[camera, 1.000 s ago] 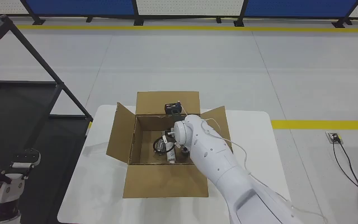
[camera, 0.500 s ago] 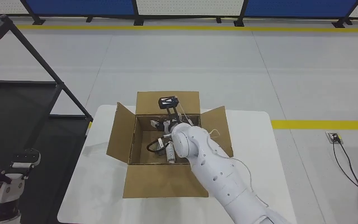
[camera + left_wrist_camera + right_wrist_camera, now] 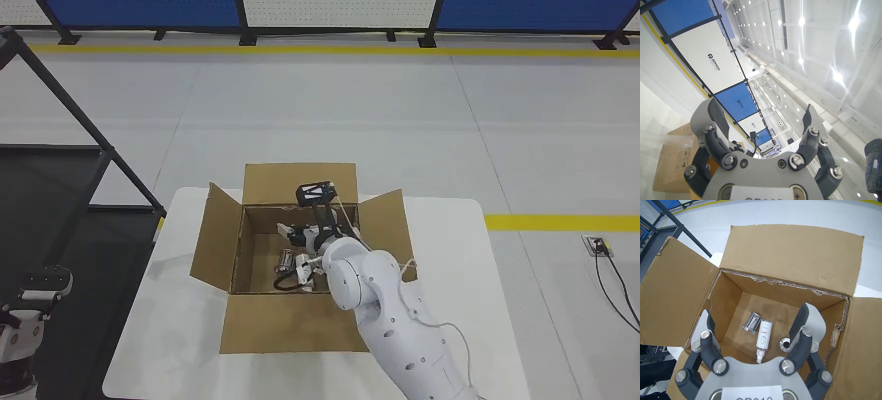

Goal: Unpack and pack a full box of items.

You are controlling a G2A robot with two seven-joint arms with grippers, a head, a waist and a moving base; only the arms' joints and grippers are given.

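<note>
An open cardboard box [image 3: 215, 240] stands on the white table [image 3: 150, 330], all flaps folded out. My right arm [image 3: 350, 275] hangs over it. My right gripper [image 3: 756, 309] is open above the box [image 3: 791, 262], holding nothing. On the box floor lie a white spray bottle [image 3: 763, 335], a ribbed metal cylinder [image 3: 752, 323] touching it, and a small round metal part [image 3: 784, 344] partly hidden by a finger. My left gripper [image 3: 761, 105] is open and points up at the ceiling, with nothing between its fingers.
A black metal frame [image 3: 60, 230] stands left of the table. The left wrist view has the same cardboard box [image 3: 672, 157] with plastic film beside the gripper, and a dark object [image 3: 873, 166] at the edge. Bare tabletop surrounds the box.
The right arm over the box has shifted: its bulky forearm drew back toward the near side, while the wrist stayed over the far part of the box.
</note>
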